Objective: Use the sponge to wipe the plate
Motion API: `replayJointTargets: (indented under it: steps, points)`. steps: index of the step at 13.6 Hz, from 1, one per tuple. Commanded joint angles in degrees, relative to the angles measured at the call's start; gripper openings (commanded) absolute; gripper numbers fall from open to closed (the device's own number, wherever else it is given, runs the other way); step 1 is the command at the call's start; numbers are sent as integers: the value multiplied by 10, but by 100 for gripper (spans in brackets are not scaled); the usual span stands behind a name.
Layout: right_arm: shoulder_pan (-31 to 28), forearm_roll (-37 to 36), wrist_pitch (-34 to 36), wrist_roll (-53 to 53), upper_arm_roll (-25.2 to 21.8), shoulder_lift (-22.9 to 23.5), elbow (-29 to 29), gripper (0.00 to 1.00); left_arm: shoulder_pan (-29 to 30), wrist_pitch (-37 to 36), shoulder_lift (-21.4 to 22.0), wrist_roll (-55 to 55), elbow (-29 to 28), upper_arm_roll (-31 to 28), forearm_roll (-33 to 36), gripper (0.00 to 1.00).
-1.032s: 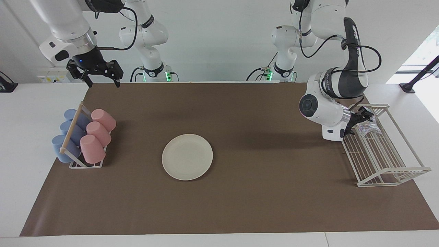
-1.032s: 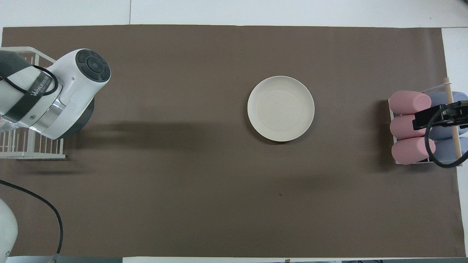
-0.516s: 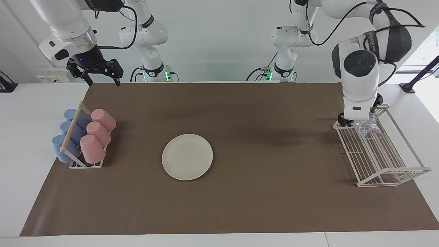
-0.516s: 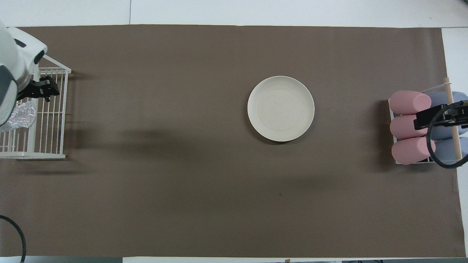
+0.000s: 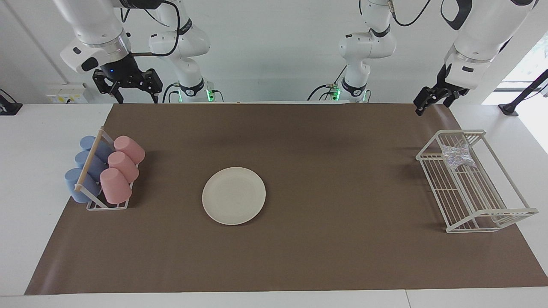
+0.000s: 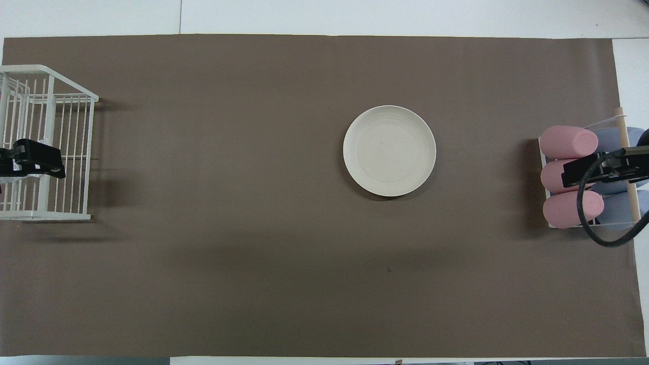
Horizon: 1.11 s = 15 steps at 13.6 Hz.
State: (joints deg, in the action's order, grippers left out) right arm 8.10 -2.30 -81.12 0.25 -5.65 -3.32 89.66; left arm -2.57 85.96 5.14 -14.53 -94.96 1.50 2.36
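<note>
The cream-white plate [image 5: 233, 195] lies flat on the brown mat near the table's middle; it also shows in the overhead view [image 6: 389, 150]. The silvery sponge [image 5: 457, 157] lies in the white wire rack [image 5: 479, 201] at the left arm's end, at the rack's end nearer to the robots. My left gripper [image 5: 432, 107] is open and empty, raised at that rack. In the overhead view the left gripper [image 6: 31, 161] covers the sponge. My right gripper [image 5: 136, 100] is open and empty, raised at the right arm's end.
A holder with several pink and blue cups [image 5: 102, 171] stands at the right arm's end of the mat; in the overhead view the right gripper [image 6: 603, 172] is seen over these cups [image 6: 570, 177]. The wire rack [image 6: 66, 152] sits at the mat's edge.
My left arm has risen out of the wire rack and drawn back toward the robots, leaving the sponge in the rack. My right gripper has shifted slightly toward the table's middle.
</note>
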Motion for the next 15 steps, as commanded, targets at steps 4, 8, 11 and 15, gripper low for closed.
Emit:
replayJointTargets:
  steps: [4,8,11,15]
  points:
    - [-8,-6,27,5,-5,-3,-5,100,-16,48,-1,29,-26,-2,-42,100]
    - [-9,-6,31,4,-6,-2,-7,100,-21,10,-19,47,15,-1,-39,100]
    - [-7,-7,35,6,-3,-3,-7,100,-21,-1,-15,53,11,-3,-42,100]
    - [-9,-6,35,2,-6,-3,-8,100,-14,1,-15,54,11,0,-43,100]
